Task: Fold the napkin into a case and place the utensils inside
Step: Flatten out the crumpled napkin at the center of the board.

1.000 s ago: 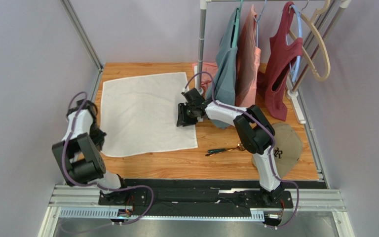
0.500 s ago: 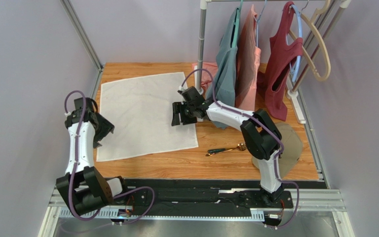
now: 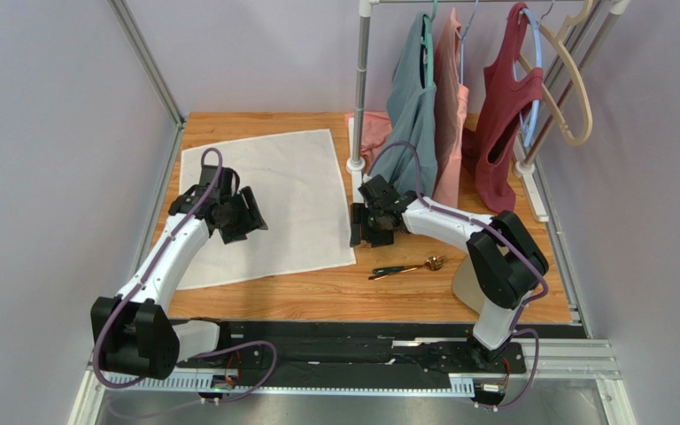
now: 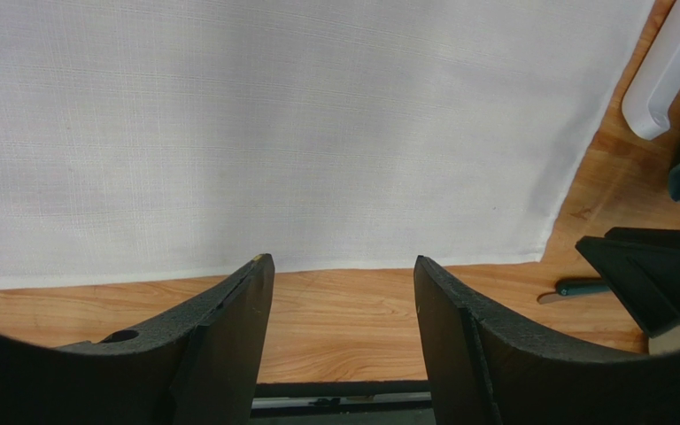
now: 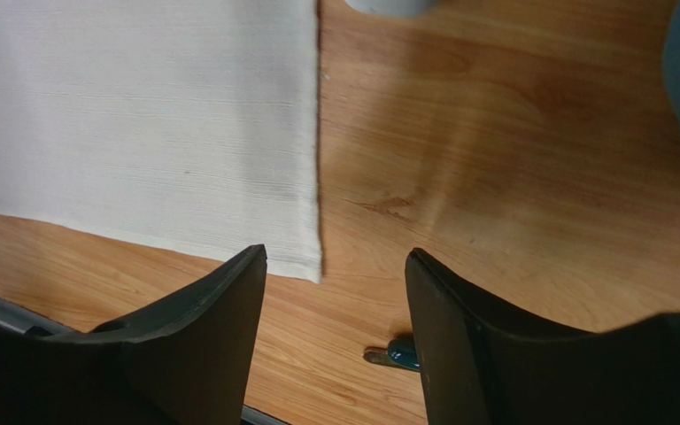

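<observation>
White cloth napkin (image 3: 268, 190) lies flat and unfolded at centre-left of the top view on the wooden table (image 3: 317, 297). The dark-handled, gold-headed utensils (image 3: 404, 266) lie on bare wood just right of its lower right corner. The left gripper (image 3: 248, 220), jaws apart and empty, has swung from the napkin's lower left corner to above its left half. The right gripper (image 3: 363, 232), jaws likewise apart, has left the napkin's right edge and now hangs over wood beside it.
</observation>
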Controlling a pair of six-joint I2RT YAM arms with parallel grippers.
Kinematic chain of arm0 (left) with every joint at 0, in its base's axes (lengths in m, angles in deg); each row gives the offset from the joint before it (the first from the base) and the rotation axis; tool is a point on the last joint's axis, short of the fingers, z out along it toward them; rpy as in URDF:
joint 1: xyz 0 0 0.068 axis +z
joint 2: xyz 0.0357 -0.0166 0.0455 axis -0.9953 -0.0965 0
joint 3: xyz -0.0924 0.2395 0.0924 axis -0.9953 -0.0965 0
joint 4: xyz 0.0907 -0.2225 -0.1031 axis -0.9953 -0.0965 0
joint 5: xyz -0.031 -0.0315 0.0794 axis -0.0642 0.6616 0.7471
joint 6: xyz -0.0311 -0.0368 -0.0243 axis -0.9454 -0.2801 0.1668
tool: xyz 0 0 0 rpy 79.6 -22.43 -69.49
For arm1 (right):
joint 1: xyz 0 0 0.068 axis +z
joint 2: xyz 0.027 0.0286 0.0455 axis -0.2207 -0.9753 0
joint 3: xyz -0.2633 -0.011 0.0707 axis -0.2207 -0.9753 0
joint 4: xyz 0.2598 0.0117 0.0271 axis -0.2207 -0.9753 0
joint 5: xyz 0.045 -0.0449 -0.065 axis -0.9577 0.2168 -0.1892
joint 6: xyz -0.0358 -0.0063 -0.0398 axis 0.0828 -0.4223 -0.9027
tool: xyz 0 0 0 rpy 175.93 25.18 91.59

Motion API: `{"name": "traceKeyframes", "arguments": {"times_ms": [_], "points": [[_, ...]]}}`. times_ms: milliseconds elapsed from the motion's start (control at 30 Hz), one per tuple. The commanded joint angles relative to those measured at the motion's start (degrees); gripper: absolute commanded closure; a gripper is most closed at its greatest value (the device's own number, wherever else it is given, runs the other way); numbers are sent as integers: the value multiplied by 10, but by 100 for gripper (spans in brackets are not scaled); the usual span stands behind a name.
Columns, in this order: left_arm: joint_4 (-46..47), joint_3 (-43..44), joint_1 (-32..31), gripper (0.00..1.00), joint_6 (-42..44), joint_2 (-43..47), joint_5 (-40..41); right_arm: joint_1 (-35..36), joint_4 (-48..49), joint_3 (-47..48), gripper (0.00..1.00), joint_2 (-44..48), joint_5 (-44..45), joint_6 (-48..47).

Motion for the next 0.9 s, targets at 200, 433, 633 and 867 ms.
{"name": "traceKeyframes", "arguments": {"times_ms": [200,433,633,867], "points": [[18,-55,0,31,8,121,-32,35,-35,-34,58,21,103,125],[20,-65,0,31,19,154,-47,89,-98,12,56,-21,200,188],[19,-64,0,32,23,170,-56,119,-125,45,52,-39,246,190],[28,-61,0,32,23,170,-75,129,-139,79,52,-68,258,180]]}}
